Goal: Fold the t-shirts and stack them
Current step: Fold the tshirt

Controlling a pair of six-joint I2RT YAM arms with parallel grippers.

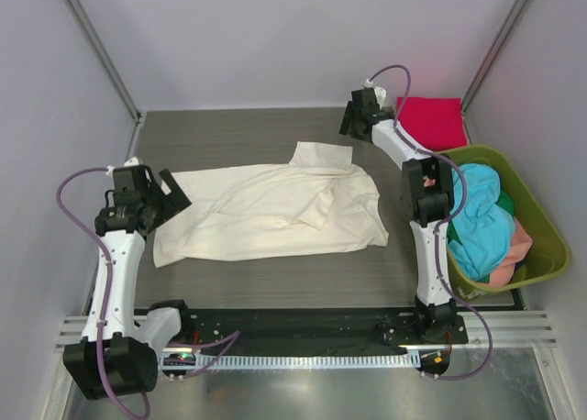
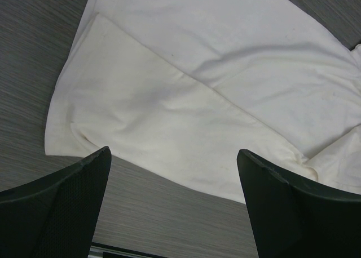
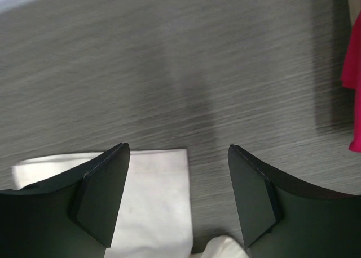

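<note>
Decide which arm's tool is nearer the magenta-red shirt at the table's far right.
Right. The right tool hovers beside the magenta-red shirt, towards the table's middle; the left tool is across the table, at the cream shirt's left edge.

Right gripper (image 3: 178, 148) at bottom of frame, jaws wide apart, hanging above surface. Grey wood-grain table (image 3: 169, 66) fills most of view. Cream-white t-shirt (image 3: 159, 204) flat on table, its straight edge lying across the gap between the jaws, part hidden behind left jaw. Magenta-red t-shirt (image 3: 354, 80) cut off by right edge, well apart from cream one. Dark shadow beside it.
</note>
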